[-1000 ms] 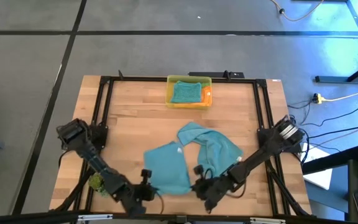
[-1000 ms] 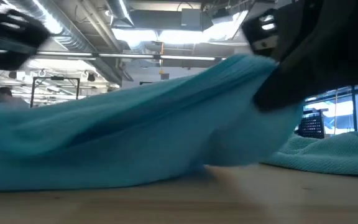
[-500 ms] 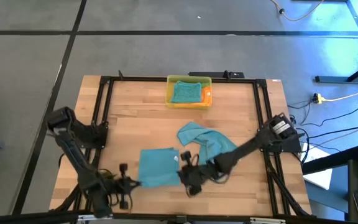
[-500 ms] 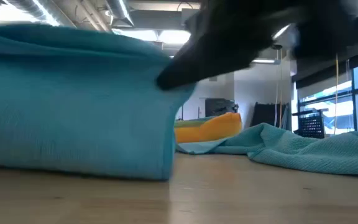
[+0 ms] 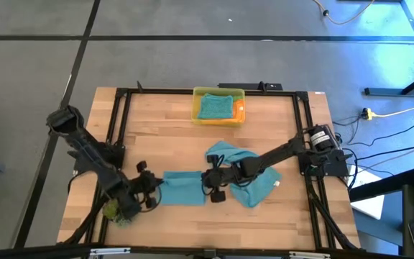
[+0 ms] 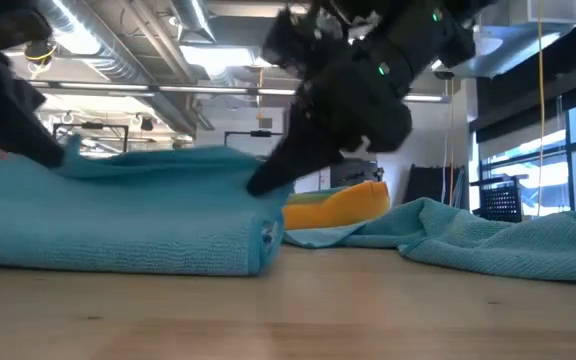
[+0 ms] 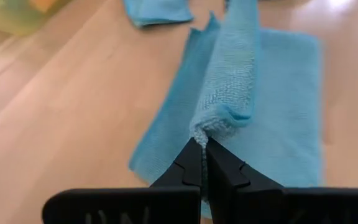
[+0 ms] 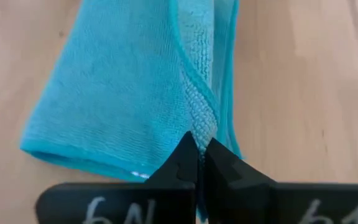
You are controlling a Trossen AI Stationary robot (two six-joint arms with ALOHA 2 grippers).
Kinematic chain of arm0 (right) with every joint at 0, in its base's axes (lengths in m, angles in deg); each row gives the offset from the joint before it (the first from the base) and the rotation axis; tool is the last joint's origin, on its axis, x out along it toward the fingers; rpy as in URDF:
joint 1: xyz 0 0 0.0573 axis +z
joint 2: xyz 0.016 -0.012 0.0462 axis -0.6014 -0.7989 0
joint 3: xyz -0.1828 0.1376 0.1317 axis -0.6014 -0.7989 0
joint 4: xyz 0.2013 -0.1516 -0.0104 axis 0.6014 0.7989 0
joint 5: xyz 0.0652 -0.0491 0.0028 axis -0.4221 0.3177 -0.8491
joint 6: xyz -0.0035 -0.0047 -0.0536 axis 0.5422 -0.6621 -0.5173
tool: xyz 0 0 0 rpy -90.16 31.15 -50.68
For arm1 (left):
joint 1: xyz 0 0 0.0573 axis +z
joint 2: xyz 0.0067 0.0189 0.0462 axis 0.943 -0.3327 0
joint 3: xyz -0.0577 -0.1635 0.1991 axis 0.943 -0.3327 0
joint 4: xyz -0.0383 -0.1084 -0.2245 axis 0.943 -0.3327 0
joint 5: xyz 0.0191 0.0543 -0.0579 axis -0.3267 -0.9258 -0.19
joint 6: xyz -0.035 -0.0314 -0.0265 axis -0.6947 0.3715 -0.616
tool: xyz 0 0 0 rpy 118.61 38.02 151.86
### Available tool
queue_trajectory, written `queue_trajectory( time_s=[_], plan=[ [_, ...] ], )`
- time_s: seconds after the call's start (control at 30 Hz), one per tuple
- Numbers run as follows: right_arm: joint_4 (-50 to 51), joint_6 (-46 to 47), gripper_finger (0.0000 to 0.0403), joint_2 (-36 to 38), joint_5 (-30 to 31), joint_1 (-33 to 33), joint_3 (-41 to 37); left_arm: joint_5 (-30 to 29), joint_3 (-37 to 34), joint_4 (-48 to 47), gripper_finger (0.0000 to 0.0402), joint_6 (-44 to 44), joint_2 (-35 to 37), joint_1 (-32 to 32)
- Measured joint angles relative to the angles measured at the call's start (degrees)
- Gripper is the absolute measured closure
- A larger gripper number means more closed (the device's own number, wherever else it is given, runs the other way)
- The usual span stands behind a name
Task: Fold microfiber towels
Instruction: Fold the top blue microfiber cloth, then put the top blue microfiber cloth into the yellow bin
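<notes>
Teal towel (image 5: 182,189) near tabletop front edge, folded over. Left gripper (image 5: 148,193) pinches its left end, right gripper (image 5: 213,184) its right end (both clamped tight). Best lower both ends level, align edges, release together; second teal towel (image 5: 246,169) crumpled beside.

Inside the yellow bin (image 5: 218,106), the orange towel (image 5: 239,110) is mostly hidden beneath a teal towel (image 5: 215,106). Left of the bin, the folded teal towel (image 6: 118,222) is cut off by the low view's edge.
</notes>
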Motion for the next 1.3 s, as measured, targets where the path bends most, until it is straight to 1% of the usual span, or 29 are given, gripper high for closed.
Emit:
queue_trajectory(
  time_s=[0.17, 0.27, 0.33, 0.47, 0.57, 0.73, 0.87, 0.97, 1.1, 1.17, 1.2, 1.3],
  plan=[
    [-3.51, 2.84, 0.0399, 0.0, -0.59, -1.56, -4.83, 5.61, -0.81, 1.92, 0.0401, 4.5, 0.06, 5.88],
    [-7.13, 3.71, 0.0399, 0.0, -0.52, -2.12, -7.57, 7.17, -1.92, 5.77, 0.0401, 7.77, 0.01, 8.58],
    [-8.92, 4.53, 0.0399, 0.0, -0.54, -2.26, -8.37, 7.97, -2.43, 6.6, 0.0396, 8.47, 0.01, 10.38],
    [-9.51, 6.15, 0.038, 0.0, -0.35, -2.33, -8.66, 8.33, -3.2, 6.23, 0.0373, 6.96, -0.02, 12.72],
    [-9.6, 5.12, 0.0355, 0.0, 1.93, -2.33, -8.66, 9.45, -3.22, 6.31, 0.0345, 6.76, -0.02, 13.71],
    [-9.57, 4.94, 0.0311, 0.0, 5.0, -2.33, -8.43, 11.17, -3.04, 4.78, 0.0298, 6.82, 0.5, 14.31],
    [-9.77, 4.71, 0.027, 0.0, 6.07, -2.33, -8.02, 11.11, -1.92, 1.83, 0.0275, 6.8, 2.31, 14.31],
    [-10.12, 4.21, 0.0238, 0.0, 6.96, -2.31, -8.0, 10.81, -1.29, 0.49, 0.0272, 7.18, 4.34, 14.29],
    [-9.47, 1.59, 0.0206, 0.54, 12.82, -1.19, -8.0, 10.54, -0.22, 0.83, 0.0275, 10.02, 6.58, 13.61],
    [-9.97, 0.4, 0.02, 1.51, 14.99, -0.33, -7.99, 10.01, 0.9, 1.86, 0.0275, 12.81, 6.76, 12.66],
    [-10.12, 0.23, 0.0198, 2.09, 15.09, 0.03, -7.91, 9.43, 1.52, 2.8, 0.0275, 14.56, 6.77, 12.21],
    [-10.08, 0.21, 0.0197, 3.55, 15.08, 1.0, -7.92, 9.33, 3.28, 9.38, 0.0275, 22.24, 6.08, 11.08]
  ],
)
